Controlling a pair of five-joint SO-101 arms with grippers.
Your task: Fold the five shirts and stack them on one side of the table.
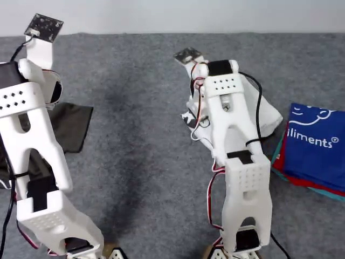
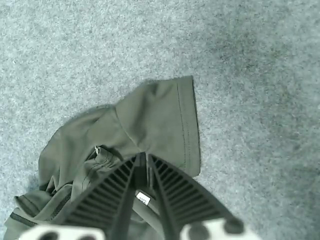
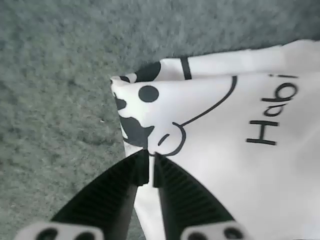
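A dark olive shirt (image 1: 73, 125) lies crumpled on the grey table (image 1: 140, 162) at the left, under my left arm. In the left wrist view, one sleeve of the dark shirt (image 2: 155, 115) is spread flat, and my left gripper (image 2: 145, 161) is shut on nothing, well above the shirt. A white shirt (image 1: 268, 114) with black print lies under my right arm near the table's middle. My right gripper (image 3: 151, 156) is shut on the edge of the white shirt (image 3: 225, 165), close to a folded corner.
A stack of folded shirts (image 1: 315, 148) sits at the right edge, blue on top with red and teal beneath. Bare grey table stretches between the two arms and along the far side.
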